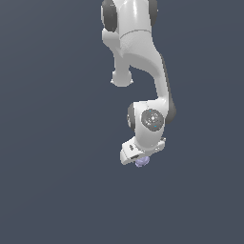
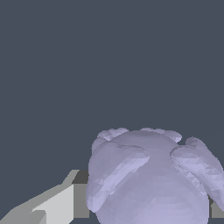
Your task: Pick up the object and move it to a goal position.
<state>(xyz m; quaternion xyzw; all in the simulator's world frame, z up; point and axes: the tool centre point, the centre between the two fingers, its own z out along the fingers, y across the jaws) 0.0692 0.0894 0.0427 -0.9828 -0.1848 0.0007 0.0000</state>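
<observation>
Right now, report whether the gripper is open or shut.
Shut on the lavender lump: the lump fills the gap at the gripper, one finger against its side.

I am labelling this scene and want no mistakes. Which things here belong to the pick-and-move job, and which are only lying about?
Belong to the job:
- lavender object, between the fingers in the wrist view
- gripper

Lying about:
- nothing else shows; only the plain dark surface

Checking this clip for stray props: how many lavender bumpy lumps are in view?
1. The small pale lavender knobbly lump sits at the tip of the white claw, filling the wrist view between its fingers. No others show, though the arm could hide some.
</observation>
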